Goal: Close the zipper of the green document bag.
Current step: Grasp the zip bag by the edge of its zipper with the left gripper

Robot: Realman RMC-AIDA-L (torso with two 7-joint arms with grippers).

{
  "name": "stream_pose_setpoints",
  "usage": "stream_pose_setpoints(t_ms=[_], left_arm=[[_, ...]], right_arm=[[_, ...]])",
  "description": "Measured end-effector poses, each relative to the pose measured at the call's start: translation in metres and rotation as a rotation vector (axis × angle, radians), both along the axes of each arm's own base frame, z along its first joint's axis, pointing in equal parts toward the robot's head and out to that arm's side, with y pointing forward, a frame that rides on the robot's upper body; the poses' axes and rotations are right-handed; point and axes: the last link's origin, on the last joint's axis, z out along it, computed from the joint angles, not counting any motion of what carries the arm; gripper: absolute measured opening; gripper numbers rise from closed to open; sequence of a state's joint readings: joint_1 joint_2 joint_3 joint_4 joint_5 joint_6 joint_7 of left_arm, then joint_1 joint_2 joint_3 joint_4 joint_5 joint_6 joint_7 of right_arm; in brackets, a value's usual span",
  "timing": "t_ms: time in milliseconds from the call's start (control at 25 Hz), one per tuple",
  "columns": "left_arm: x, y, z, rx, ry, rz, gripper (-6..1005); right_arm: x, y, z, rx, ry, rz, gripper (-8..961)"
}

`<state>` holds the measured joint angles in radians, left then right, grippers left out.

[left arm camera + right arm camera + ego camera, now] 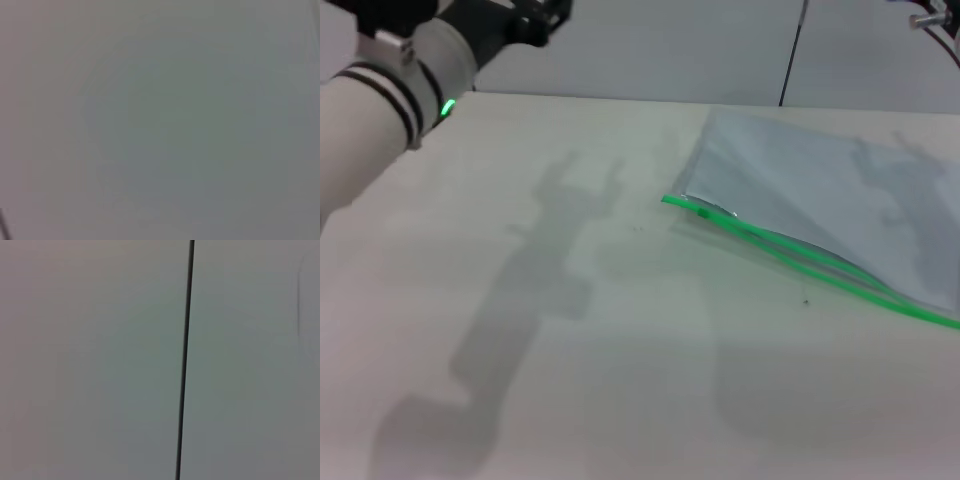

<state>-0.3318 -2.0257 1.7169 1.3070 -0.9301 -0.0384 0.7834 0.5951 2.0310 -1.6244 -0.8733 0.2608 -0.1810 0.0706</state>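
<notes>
The zipper [800, 255] still gapes along the green document bag [820, 190], which lies flat on the counter [570, 350], well off to the right of the raised left end effector [535, 20]. Its jaws are part open. Nothing is grasped; closing remains.

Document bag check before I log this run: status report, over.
Left arm raised at far left; right out of view. Green document bag flat on table, zipper gaping open. Nothing blocking.
</notes>
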Motion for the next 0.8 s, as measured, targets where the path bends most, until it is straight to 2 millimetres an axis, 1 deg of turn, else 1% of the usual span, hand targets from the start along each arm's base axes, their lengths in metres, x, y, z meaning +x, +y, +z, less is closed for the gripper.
stream_pose_setpoints(t_ms=[120, 400, 800], left_arm=[[-0.004, -0.005, 0.005, 0.077, -0.024, -0.007, 668], [-0.003, -0.016, 0.008, 0.208, -0.047, -0.049, 667], [-0.006, -0.016, 0.006, 0.216, -0.047, -0.044, 666]], right_arm=[[0.000, 0.000, 0.000, 0.000, 0.000, -0.001, 573], [0.000, 0.000, 0.000, -0.001, -0.001, 0.000, 572], [0.002, 0.000, -0.002, -0.006, -0.005, -0.007, 572]])
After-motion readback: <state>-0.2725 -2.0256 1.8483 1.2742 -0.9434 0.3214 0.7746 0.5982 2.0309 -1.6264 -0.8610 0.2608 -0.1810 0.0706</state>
